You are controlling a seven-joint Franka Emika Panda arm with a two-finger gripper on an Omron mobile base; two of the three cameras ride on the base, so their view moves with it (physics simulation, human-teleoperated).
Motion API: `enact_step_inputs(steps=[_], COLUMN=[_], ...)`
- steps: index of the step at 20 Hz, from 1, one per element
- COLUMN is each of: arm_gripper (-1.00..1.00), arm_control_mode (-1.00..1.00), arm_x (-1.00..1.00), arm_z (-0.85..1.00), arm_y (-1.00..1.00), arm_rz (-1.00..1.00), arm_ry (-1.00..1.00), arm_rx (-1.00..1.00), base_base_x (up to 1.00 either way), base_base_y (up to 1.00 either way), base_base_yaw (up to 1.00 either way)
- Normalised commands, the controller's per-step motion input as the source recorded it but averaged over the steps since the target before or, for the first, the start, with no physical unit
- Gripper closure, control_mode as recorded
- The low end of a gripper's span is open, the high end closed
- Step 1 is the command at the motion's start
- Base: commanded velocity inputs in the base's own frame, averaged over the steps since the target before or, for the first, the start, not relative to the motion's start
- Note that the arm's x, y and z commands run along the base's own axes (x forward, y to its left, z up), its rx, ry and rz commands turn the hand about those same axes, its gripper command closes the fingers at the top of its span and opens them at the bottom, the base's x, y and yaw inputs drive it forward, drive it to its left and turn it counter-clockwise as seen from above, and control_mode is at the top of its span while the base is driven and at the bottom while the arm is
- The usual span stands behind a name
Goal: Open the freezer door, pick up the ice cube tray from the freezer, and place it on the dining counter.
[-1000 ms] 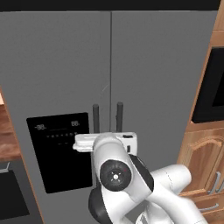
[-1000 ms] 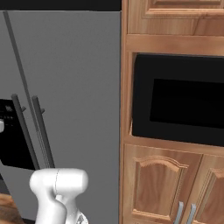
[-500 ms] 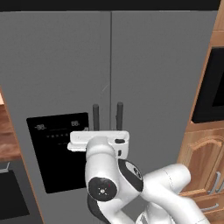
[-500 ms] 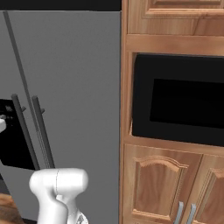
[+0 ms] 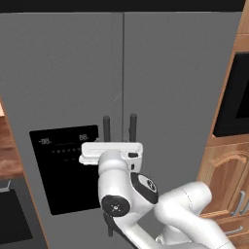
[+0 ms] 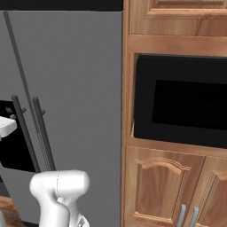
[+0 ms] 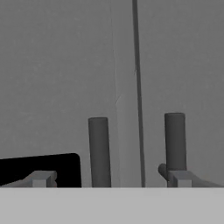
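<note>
Freezer door (image 5: 63, 87) seen shut, black dispenser panel (image 5: 68, 170) low on its face. Two vertical bar handles flank centre seam; freezer handle (image 7: 99, 151) stands left, plain door's handle (image 7: 175, 142) right. Gripper (image 7: 109, 179) held level in front of handles, jaws spread wide, nothing gripped. Left fingertip (image 7: 41, 178) lies over panel edge, right fingertip (image 7: 179, 178) just at right handle's upper part; contact cannot be told. Wooden cabinet with dark oven (image 6: 181, 106) stands right of fridge.
</note>
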Motion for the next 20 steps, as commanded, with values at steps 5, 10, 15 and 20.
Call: enact_step_inputs(steps=[5, 10, 15, 20], arm_gripper=[-1.00, -1.00, -1.00, -1.00], arm_control_mode=[-1.00, -1.00, -1.00, -1.00], arm_x=[0.36, 0.32, 0.27, 0.21], arm_z=[-0.17, -0.10, -0.01, 0.00], arm_y=[0.00, 0.02, 0.10, 0.13], arm_rz=[0.01, 0.00, 0.00, 0.00], arm_ry=[-0.05, -0.01, 0.00, 0.00], arm_rx=[0.00, 0.00, 0.00, 0.00], base_base_x=[0.00, 0.00, 0.00, 0.00], base_base_y=[0.00, 0.00, 0.00, 0.00], base_base_yaw=[0.00, 0.00, 0.00, 0.00])
